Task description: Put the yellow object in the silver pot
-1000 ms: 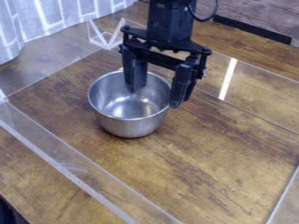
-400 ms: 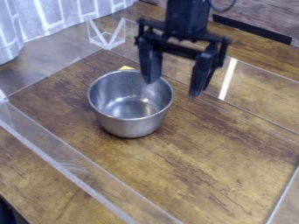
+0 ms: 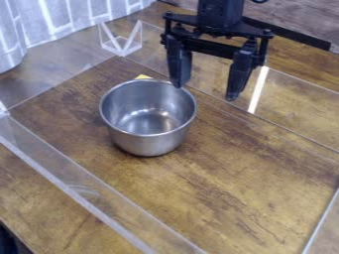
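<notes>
Yellow object (image 3: 141,76) shows only as a sliver on the worktop (image 3: 239,189) just behind the pot (image 3: 149,116), whose inside is empty. The gripper (image 3: 208,77), fingers (image 3: 177,67) spread wide and holding nothing, has moved from over the pot back and to the right, so the pickup probably comes next.

Only a small sliver of the yellow object (image 3: 142,76) shows behind the rim of the silver pot (image 3: 149,117); its shape is unclear. The arm above the end effector (image 3: 208,83) is cut by the top edge.
</notes>
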`<state>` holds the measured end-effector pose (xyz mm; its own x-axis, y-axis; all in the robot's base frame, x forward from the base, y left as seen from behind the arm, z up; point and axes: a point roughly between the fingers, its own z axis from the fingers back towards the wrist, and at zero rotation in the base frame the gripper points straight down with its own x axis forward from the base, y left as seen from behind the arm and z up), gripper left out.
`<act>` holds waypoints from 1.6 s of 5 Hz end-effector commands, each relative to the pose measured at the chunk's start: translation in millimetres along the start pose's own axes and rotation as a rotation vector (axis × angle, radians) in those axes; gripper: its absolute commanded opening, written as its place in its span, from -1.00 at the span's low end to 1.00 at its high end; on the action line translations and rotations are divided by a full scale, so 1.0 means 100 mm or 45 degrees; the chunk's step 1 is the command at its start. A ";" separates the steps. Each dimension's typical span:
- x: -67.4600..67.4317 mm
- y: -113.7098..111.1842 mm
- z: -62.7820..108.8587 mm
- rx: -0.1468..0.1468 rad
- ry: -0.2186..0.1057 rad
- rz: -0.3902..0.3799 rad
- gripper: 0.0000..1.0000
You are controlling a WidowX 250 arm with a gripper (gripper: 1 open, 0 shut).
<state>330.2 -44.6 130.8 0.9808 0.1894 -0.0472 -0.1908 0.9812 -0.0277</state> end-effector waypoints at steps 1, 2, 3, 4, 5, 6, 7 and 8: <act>0.15 0.05 0.16 -0.027 -0.102 0.072 1.00; 0.24 0.16 0.06 -0.034 -0.130 0.122 1.00; 0.34 0.30 -0.04 -0.045 -0.165 0.182 1.00; 0.36 0.57 -0.13 -0.064 -0.193 0.244 1.00; 0.37 0.91 -0.21 -0.083 -0.218 0.302 1.00; 0.39 0.89 -0.33 -0.105 -0.220 0.282 1.00; 0.38 0.80 -0.35 -0.109 -0.211 0.222 1.00; 0.37 0.73 -0.38 -0.108 -0.200 0.165 1.00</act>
<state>348.0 33.8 76.5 0.9429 0.3275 0.0609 -0.3200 0.9412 -0.1080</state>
